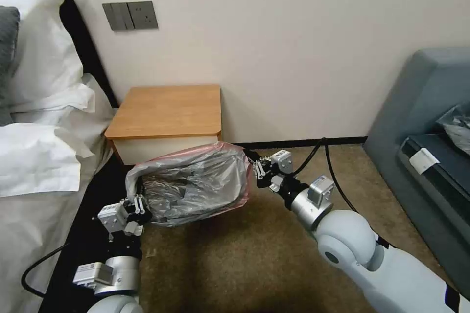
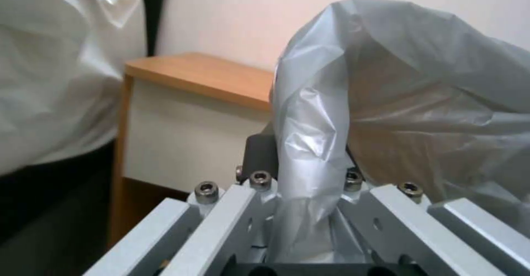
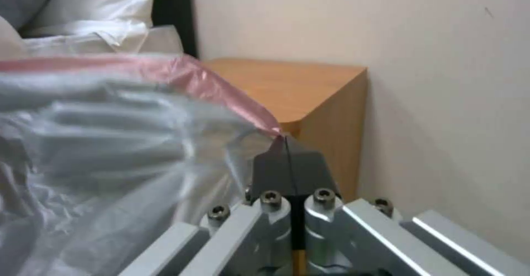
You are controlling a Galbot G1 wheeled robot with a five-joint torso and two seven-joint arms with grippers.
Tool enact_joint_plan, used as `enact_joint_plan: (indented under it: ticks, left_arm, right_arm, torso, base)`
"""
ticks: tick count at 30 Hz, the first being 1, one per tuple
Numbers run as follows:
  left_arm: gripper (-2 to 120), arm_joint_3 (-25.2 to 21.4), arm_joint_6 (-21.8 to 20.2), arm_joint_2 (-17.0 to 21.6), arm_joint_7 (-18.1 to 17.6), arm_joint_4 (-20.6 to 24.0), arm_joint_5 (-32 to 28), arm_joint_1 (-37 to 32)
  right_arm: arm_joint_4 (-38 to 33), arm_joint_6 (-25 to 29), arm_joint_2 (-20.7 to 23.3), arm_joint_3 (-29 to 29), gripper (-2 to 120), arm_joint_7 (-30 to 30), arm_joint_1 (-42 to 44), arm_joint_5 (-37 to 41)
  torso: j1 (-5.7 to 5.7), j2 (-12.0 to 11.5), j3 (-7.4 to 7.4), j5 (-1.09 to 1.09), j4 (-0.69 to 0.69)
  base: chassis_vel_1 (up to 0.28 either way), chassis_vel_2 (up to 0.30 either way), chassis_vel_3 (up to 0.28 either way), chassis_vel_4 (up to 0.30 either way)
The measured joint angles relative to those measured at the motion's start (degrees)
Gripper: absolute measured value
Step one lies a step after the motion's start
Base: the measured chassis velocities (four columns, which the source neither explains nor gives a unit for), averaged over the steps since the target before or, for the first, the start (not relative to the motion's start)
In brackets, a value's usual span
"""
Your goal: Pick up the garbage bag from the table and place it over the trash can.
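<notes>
The garbage bag (image 1: 196,183), silvery film with a pink rim, hangs spread out between my two grippers, in front of the table (image 1: 166,107) and above the carpet. My left gripper (image 1: 138,201) is shut on the bag's left edge; in the left wrist view the film (image 2: 386,102) bunches between the fingers of that gripper (image 2: 306,172). My right gripper (image 1: 254,168) is shut on the right edge, its dark tips (image 3: 287,143) pinching the pink rim (image 3: 210,83). The wooden table top (image 3: 287,85) is bare. The trash can is hidden or out of view.
A bed with white pillows (image 1: 39,107) and a dark frame runs along the left. A grey sofa (image 1: 431,122) stands at the right with a plastic-wrapped item on it. The wall (image 1: 293,34) is right behind the table. Brown carpet (image 1: 235,264) lies below the bag.
</notes>
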State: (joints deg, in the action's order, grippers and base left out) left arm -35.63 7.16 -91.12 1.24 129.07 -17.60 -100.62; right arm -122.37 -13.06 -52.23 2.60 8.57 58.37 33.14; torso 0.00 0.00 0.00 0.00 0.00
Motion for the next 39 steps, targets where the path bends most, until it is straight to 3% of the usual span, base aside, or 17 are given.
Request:
enact_joint_plan:
  ticks: [5,13,22,30,39]
  left_arm:
    - [7,0.8,-0.1,0.8,2.5,2.0,-6.9,-0.7]
    - [7,2.4,-2.0,1.3,3.2,4.6,-14.7,-1.3]
    - [7,2.2,-2.6,0.8,2.2,3.6,-14.5,-0.7]
    - [7,-0.8,-3.3,0.8,0.8,2.7,-17.1,1.4]
    - [7,-1.2,-4.6,0.8,-1.1,2.0,-19.5,3.0]
  right_arm:
    - [2.5,0.4,0.0,0.5,0,-0.4,-0.7,-0.7]
    - [5.7,1.6,-0.8,1.0,0,-1.1,-1.3,-2.5]
    - [8.0,3.9,-2.4,-0.9,0,-1.3,0.5,-7.1]
    - [2.9,5.5,-4.9,-6.6,28,-1.2,7.1,-8.4]
    - [-4.6,2.6,-11.7,-12.1,61,2.0,16.3,3.6]
  torso:
    - [0.00,0.0,0.00,0.00,0.00]
    - [0.00,0.0,0.00,0.00,0.00]
    - [0.00,0.0,0.00,0.00,0.00]
    - [0.00,0.0,0.00,-0.01,0.00]
    - [0.00,0.0,0.00,-0.01,0.00]
  base:
    - [0.000,0.000,0.000,0.000]
    - [0.000,0.000,0.000,0.000]
    - [0.000,0.000,0.000,0.000]
    - [0.000,0.000,0.000,0.000]
    - [0.000,0.000,0.000,0.000]
